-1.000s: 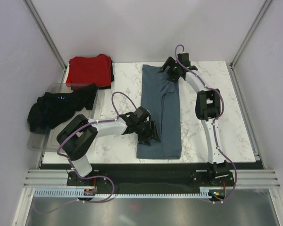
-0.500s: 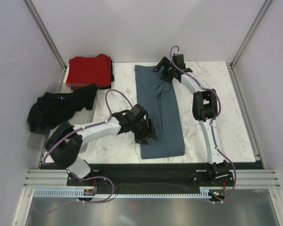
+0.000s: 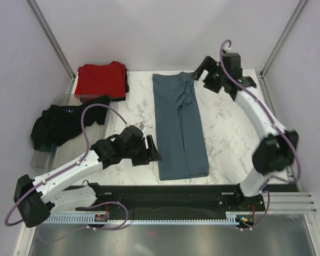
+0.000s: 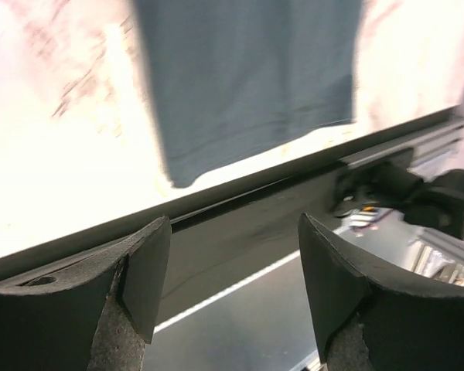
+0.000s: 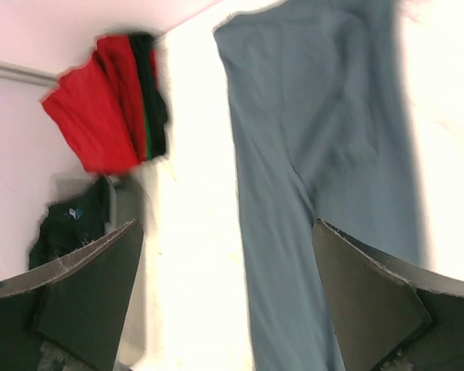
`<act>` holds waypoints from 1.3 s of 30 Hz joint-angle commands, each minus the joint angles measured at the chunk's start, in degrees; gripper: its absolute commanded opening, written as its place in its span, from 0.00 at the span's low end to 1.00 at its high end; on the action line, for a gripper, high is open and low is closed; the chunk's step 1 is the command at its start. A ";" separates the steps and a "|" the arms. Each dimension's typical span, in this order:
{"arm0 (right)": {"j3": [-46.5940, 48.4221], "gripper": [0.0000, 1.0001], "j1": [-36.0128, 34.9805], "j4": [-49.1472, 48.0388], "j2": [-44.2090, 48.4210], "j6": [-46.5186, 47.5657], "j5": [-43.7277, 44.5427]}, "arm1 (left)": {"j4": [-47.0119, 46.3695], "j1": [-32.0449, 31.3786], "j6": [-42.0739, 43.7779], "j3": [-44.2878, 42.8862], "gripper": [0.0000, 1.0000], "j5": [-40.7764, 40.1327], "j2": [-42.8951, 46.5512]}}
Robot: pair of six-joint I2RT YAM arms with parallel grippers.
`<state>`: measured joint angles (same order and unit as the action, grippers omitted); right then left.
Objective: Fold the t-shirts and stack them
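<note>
My surface [image 3: 232, 133] is white stone with thin grey lines. A clear tray [image 3: 44, 160] sits at its left side, partly over the edge. A black strip [image 3: 170, 190] runs along the near edge, with silver rails [image 3: 298, 202] just past it. Pale purple walls [image 3: 165, 32] stand all round. The grey blur in my right wrist view may be that tray.

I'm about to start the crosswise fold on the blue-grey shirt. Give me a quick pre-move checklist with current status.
1. Left gripper open and empty: ok.
2. Right gripper open and empty: ok.
3. Blue-grey t-shirt lying as a long strip on the table: ok.
4. Its near hem on the tabletop, not overhanging: ok.
5. Red t-shirt folded at the far left corner: ok.
6. Black t-shirt folded: not ok, crumpled across the tray.
</note>
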<state>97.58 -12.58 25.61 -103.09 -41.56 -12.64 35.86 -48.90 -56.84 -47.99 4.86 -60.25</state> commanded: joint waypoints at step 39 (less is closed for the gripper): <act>-73.76 0.77 -32.51 8.41 50.26 -20.66 24.50 | -11.86 -16.05 -15.93 19.51 0.70 -15.58 -2.52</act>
<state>24.88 -44.88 37.52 -53.32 -61.06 8.80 25.54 -64.55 -70.08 -28.51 -5.67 -65.65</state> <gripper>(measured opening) 0.767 0.699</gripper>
